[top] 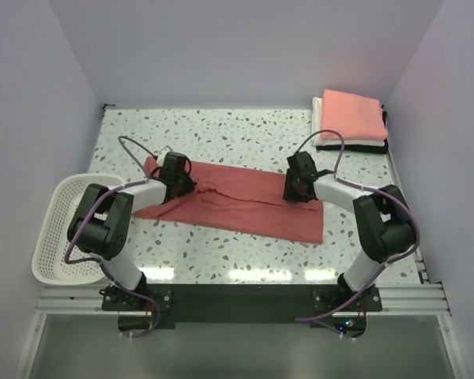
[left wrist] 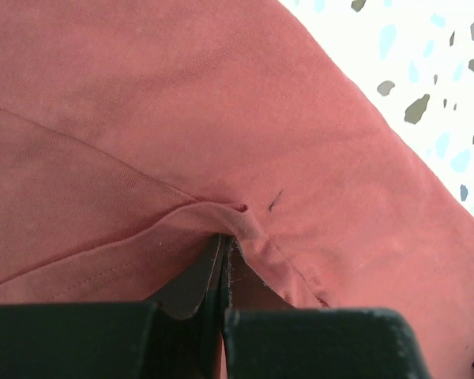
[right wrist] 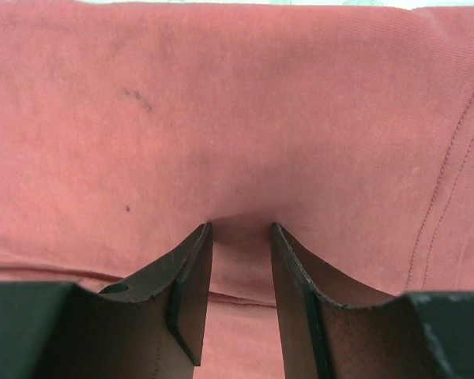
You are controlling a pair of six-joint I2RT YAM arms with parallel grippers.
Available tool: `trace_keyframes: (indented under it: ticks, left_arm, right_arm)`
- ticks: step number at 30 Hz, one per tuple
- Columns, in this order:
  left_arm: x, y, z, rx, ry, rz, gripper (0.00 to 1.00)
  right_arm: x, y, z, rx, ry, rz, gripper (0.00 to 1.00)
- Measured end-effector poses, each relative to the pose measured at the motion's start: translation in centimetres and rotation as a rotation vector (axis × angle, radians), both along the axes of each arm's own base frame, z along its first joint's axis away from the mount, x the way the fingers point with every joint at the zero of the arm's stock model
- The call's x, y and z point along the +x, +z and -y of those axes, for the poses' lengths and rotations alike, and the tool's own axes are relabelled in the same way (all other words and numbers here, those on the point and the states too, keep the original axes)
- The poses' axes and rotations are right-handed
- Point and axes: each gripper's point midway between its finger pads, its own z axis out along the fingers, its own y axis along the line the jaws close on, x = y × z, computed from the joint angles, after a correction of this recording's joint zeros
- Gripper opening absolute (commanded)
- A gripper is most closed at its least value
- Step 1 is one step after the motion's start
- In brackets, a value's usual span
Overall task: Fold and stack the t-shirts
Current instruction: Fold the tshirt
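Dark fingers fill the bottom of the left wrist view, pressed together with a raised crease of the brick-red t-shirt caught between their tips. The left gripper is thus pinching cloth beside a stitched hem that runs off to the lower left. Speckled table shows only in the upper right corner of that view. At the bottom of the right wrist view, the right gripper has its jaws a narrow slot apart. The same shirt shows unpinched in that slot, so it is not clamped on fabric.

Seen from above, the shirt lies as a long band across the middle of the frame, slanting down to the right. Both grippers sit midway across its width, one near each end. In the upper right corner the folded pile waits: a salmon-pink t-shirt on top, a white t-shirt under it and a sliver of a black t-shirt at the bottom. A white mesh basket hangs at the left edge, close beside the cloth.

The step in hand appears to be a lengthwise fold of the red shirt; stacking has not begun for it. The next move likely calls for the left gripper to open and let go of the crease.
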Motion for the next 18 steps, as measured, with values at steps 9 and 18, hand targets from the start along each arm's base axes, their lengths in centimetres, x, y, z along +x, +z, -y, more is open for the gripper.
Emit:
trace_keyframes:
  ticks: [9,18]
  left_arm:
    - [6.3,0.2,1.3,0.065,-0.027,0.011,0.0]
    - [14.2,0.4,6.3,0.008,-0.225,0.125,0.02]
  right_arm:
    - [-3.3,0.2,-2.2,0.24,-0.023,0.042,0.4]
    - [-12.8,0.9,-11.6,0.586,0.05,-0.05,0.4]
